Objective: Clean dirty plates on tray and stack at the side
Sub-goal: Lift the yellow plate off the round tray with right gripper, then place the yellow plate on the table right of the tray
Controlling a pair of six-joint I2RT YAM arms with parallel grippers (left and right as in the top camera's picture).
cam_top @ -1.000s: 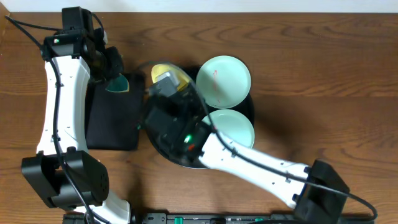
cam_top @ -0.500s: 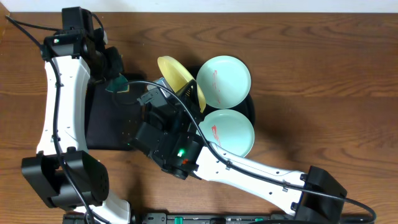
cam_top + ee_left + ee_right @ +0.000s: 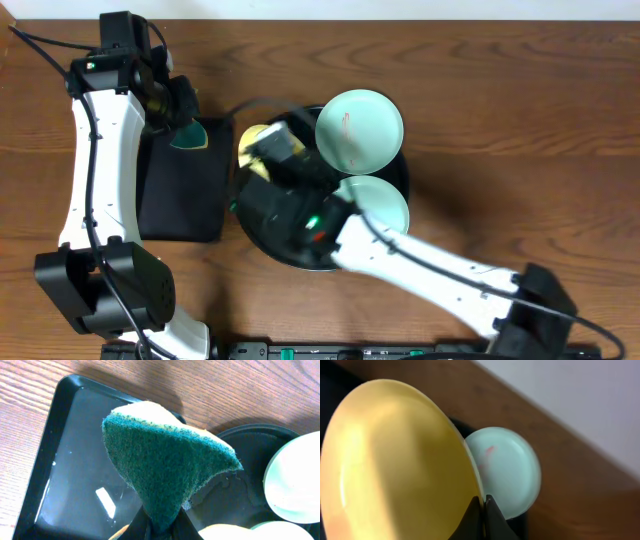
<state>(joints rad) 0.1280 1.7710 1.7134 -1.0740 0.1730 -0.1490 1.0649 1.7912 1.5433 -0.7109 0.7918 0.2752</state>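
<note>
Yellow plate (image 3: 395, 460): rim pinched by right gripper (image 3: 482, 505), tilted over round tray (image 3: 400, 170), left part. Sponge (image 3: 165, 465), clamped in left gripper (image 3: 160, 526), just left of tray, apparently clear of plate.

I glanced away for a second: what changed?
The right gripper, shut on the yellow plate, changed its tilt while keeping it over the round tray. The left gripper kept the sponge above the rectangular tray; both aqua plates stayed.
</note>
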